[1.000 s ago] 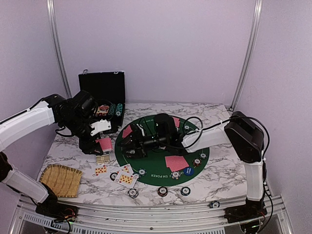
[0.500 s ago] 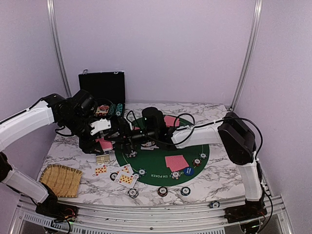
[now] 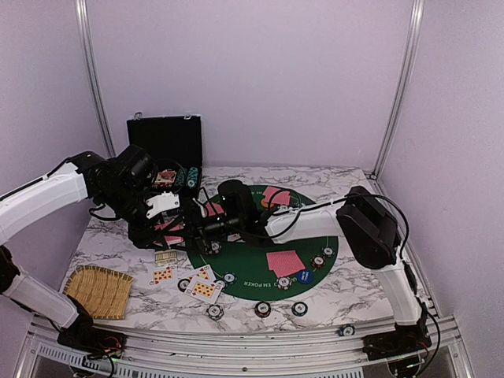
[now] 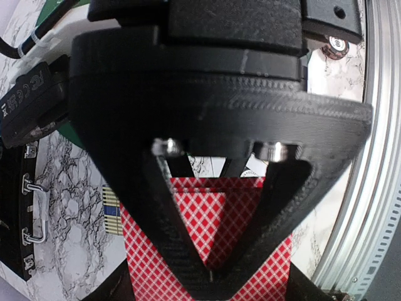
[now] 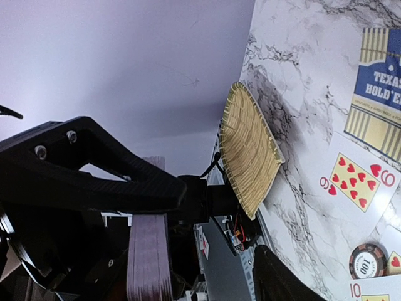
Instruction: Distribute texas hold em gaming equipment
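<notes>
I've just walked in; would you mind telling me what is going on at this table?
A poker set is being dealt out. The left hand is shut on a deck of red-backed cards, held above the left side of the marble table. The right hand, fingers apart, is right at that deck, probably to take a card. Some cards and poker chips already lie on and around the green mat.

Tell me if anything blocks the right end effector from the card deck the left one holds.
Nothing visible does. The right end effector, open, is right at the deck; its edge shows beside the fingers in the right wrist view. Only the left end effector, shut on it, is there.
</notes>
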Controlling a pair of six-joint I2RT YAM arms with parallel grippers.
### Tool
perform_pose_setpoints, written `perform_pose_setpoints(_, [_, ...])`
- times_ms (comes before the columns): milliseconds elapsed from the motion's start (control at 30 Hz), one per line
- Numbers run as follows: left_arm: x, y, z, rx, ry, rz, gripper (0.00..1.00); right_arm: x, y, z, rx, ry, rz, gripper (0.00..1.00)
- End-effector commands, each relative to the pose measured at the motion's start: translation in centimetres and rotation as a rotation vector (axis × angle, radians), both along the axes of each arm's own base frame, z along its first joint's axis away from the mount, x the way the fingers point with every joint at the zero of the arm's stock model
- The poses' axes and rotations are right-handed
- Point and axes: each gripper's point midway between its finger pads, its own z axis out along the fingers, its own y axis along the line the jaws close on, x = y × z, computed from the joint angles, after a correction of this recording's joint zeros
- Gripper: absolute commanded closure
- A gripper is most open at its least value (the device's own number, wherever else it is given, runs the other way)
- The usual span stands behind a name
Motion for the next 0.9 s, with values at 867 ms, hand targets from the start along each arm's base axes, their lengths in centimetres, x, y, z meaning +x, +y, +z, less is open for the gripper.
perform_pose_setpoints(867, [-0.3, 0.2, 0.4, -0.007, -0.010, -0.006, 1.00, 0.8, -4.6, 1.9, -0.005, -0.022, -0.064, 0.74])
